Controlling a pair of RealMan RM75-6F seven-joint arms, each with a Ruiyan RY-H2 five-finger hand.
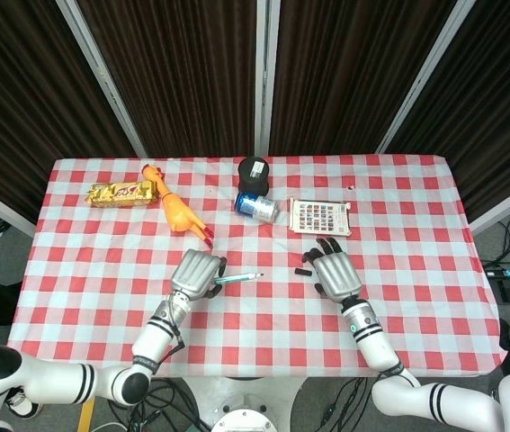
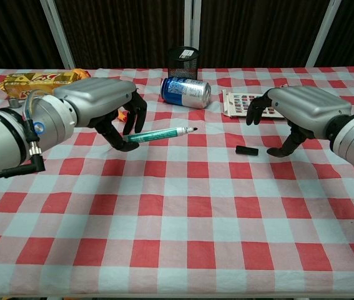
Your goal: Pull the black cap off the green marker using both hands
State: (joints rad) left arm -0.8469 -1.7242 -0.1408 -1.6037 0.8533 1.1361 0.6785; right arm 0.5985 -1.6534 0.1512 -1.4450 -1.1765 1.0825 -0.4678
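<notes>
My left hand [image 1: 199, 273] [image 2: 98, 100] grips the green marker [image 1: 239, 279] [image 2: 161, 133] by its rear end, a little above the checked tablecloth. The marker's bare tip points right. The black cap [image 1: 303, 272] [image 2: 246, 150] lies loose on the cloth between the hands, just left of my right hand [image 1: 337, 274] [image 2: 295, 106]. That hand holds nothing. Its fingers are spread, and in the chest view the fingertips are above the cloth, with only the thumb tip low beside the cap.
A blue can [image 1: 257, 206] [image 2: 185, 92] lies on its side behind the hands, with a black mesh cup [image 1: 255, 173] behind it. A printed card [image 1: 319, 216] lies at the back right. A rubber chicken [image 1: 175, 210] and a yellow snack packet [image 1: 121, 193] lie at the back left.
</notes>
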